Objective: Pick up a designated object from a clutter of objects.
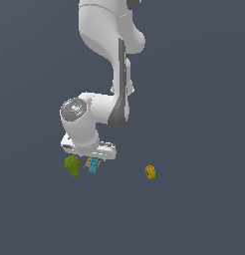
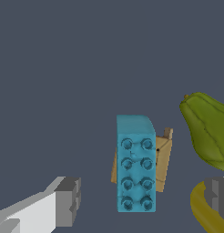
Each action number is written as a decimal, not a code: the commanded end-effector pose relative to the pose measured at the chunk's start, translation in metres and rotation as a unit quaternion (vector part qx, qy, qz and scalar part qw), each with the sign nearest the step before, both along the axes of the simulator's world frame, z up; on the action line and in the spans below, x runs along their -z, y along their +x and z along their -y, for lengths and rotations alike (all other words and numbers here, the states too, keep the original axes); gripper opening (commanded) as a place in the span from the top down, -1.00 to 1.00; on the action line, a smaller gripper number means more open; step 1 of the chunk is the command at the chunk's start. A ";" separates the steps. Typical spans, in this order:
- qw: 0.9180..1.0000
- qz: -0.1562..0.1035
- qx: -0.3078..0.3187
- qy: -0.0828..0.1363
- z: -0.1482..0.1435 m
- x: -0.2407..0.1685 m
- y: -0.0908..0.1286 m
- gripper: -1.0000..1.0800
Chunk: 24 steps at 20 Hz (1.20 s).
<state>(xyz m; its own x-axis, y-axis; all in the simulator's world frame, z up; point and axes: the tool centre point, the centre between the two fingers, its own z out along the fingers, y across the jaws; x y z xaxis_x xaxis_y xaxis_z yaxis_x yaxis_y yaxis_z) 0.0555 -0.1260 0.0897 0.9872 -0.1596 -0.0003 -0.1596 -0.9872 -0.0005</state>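
The teal-blue studded brick (image 2: pixel 135 166) lies on top of the tan tile (image 2: pixel 165 157), studs facing the wrist camera. In the exterior view the brick (image 1: pixel 94 165) sits just under the arm's hand. My gripper (image 2: pixel 143 196) is open and empty. One grey fingertip (image 2: pixel 68 200) is to one side of the brick. The other fingertip (image 2: pixel 218 192) is on the far side, in front of a curved yellow object. Neither finger touches the brick. The fingers themselves are hard to make out in the exterior view.
The olive-green pear (image 2: pixel 207 129) lies close beside the tile; in the exterior view the pear (image 1: pixel 72 166) is to the brick's left. The orange-yellow block (image 1: pixel 150 172) sits apart at the exterior view's right. The floor is plain dark grey.
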 end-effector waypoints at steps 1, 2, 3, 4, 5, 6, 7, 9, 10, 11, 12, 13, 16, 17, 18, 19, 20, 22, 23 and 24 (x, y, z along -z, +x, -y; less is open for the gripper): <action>1.000 -0.001 0.000 0.000 0.000 0.009 -0.001 -0.92; 1.000 0.000 0.000 0.000 0.000 0.013 -0.001 -0.92; 1.000 0.000 0.000 0.000 0.000 0.019 -0.001 -0.92; 1.000 0.000 0.000 0.000 0.000 0.025 -0.001 -0.92; 1.000 0.000 0.000 0.000 0.000 0.031 -0.001 -0.92; 1.000 0.000 0.000 0.000 0.000 0.035 -0.001 -0.92; 1.000 0.000 0.000 0.000 0.000 0.039 -0.001 -0.92; 1.000 0.000 0.000 0.000 0.001 0.044 -0.001 -0.92; 1.000 0.000 0.000 0.000 0.001 0.045 0.000 -0.92; 1.000 0.000 0.000 0.000 0.001 0.046 0.000 -0.92; 1.000 0.000 0.000 0.000 0.001 0.046 0.000 -0.92; 1.000 0.000 0.000 0.000 0.001 0.046 0.000 1.00; 1.000 0.000 0.000 0.000 0.001 0.046 0.000 1.00; 1.000 0.000 0.000 0.000 0.001 0.046 0.000 1.00; 1.000 0.000 0.000 0.000 0.001 0.046 0.000 1.00; 1.000 0.000 0.000 0.000 0.001 0.046 0.000 1.00; 1.000 0.000 0.000 0.000 0.001 0.046 0.000 1.00; 1.000 0.000 0.000 0.000 0.001 0.046 0.000 1.00; 1.000 0.000 0.000 0.000 0.001 0.046 0.000 1.00; 1.000 0.000 0.000 0.000 0.001 0.046 0.000 1.00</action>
